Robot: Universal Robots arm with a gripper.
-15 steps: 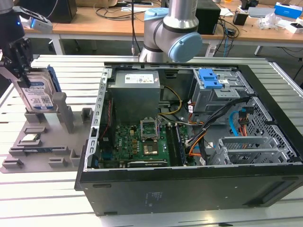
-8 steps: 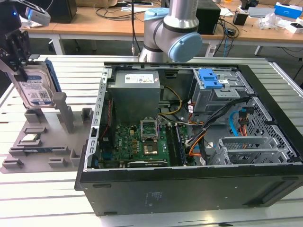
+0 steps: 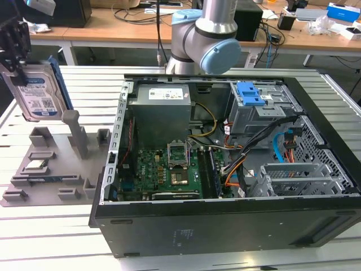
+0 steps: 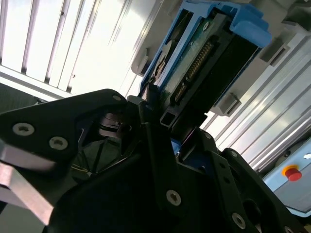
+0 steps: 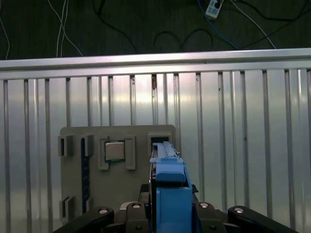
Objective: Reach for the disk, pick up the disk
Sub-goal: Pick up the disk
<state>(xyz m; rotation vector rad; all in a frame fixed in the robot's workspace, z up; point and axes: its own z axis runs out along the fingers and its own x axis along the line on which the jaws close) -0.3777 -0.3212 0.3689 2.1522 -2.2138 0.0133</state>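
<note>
Gripper [image 3: 16, 65] clamped on hard drive [image 3: 38, 95] above grey fixture tray [image 3: 34, 189]. Narrow end-grip, so the drive may pivot or slip.

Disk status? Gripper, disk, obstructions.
Gripper shut on the disk. Disk upright, held above the grey tray. Nothing seen blocking it; computer case sits toward the exterior view's right.
</note>
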